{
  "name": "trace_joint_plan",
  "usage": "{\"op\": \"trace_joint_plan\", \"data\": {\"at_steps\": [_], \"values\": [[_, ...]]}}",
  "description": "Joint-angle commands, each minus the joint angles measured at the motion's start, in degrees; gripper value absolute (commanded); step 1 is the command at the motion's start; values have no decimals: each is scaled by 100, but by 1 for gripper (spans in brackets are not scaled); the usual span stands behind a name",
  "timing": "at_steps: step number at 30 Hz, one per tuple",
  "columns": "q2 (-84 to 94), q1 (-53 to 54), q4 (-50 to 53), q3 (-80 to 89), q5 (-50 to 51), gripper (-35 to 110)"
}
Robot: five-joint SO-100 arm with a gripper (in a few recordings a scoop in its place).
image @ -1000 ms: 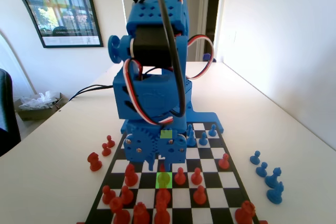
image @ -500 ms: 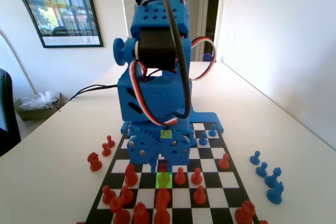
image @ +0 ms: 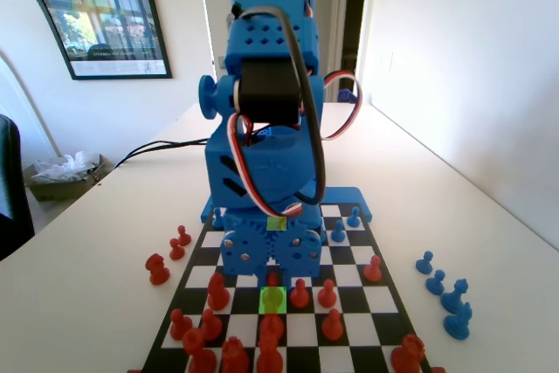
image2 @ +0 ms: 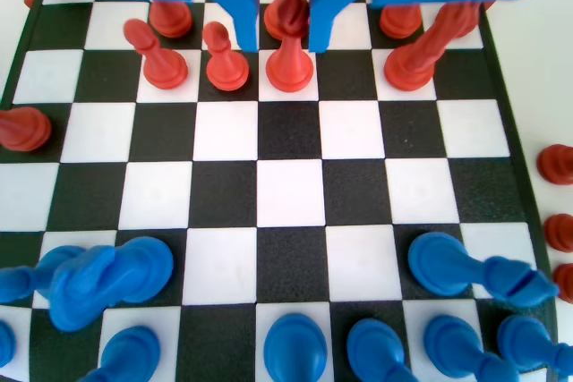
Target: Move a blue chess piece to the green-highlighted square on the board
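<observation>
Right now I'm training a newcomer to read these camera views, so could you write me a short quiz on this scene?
1. True or false: the gripper is shut on a blue pawn.
2. In the wrist view, what stands between the two jaws? A) a red pawn B) a blue knight C) nothing
3. Fill in: in the fixed view, the blue pieces standing off the board are on the table at the picture's ____ side.

Key: 1 false, the jaws are shut, but the piece between them is red. 2 A. 3 right.
</observation>
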Motion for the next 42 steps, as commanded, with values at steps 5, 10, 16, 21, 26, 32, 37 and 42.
{"op": "trace_joint_plan", "data": {"at_steps": [5, 10, 16, 21, 26, 32, 37, 42], "values": [[193, 44, -114, 70, -97, 3], [202, 53, -123, 97, -132, 1], [360, 53, 9, 132, -149, 1], [809, 44, 316, 255, -158, 1], [1406, 114, 765, 325, -158, 1], [2136, 378, 1230, 343, -35, 1], [2610, 800, 1749, 229, 141, 1], [2883, 1424, 2048, 62, 334, 1]]}}
